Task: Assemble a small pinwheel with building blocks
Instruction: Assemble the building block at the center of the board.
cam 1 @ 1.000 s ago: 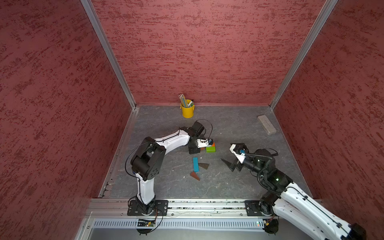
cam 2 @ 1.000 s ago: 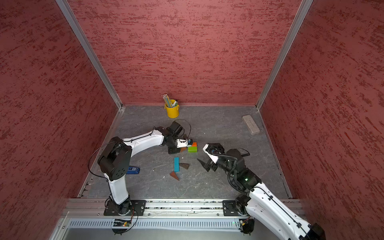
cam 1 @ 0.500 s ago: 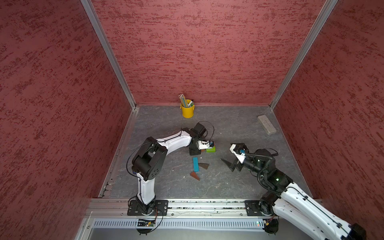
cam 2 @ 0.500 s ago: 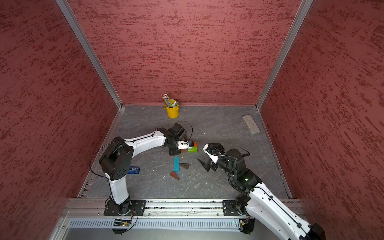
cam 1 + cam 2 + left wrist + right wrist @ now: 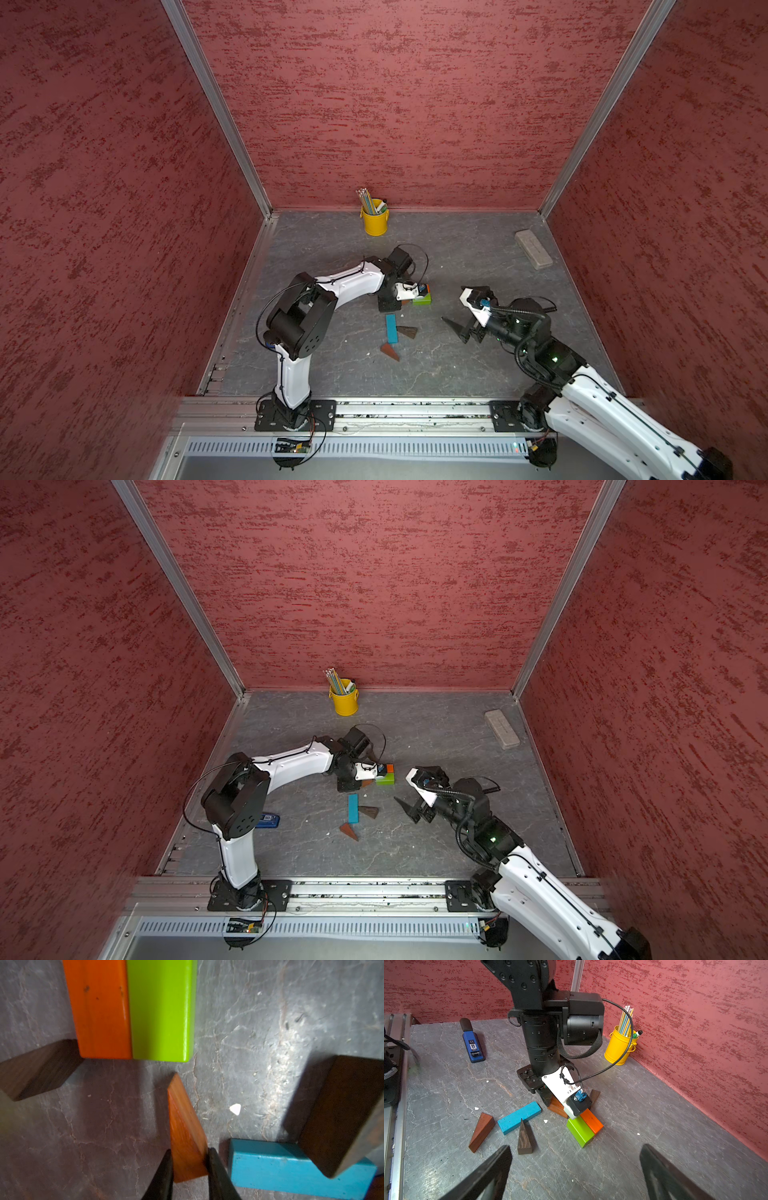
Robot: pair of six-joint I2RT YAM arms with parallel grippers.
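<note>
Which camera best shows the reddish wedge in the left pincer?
The left wrist view: the reddish wedge sits close and unobstructed, with the left pincer clamped on its wide end. The right wrist view shows only part of it behind the wrist camera. In both top views the left arm nearly hides it.

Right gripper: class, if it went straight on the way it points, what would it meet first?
Likely the left gripper's wrist, centred ahead of the right gripper's open fingers; depth is unclear.
</note>
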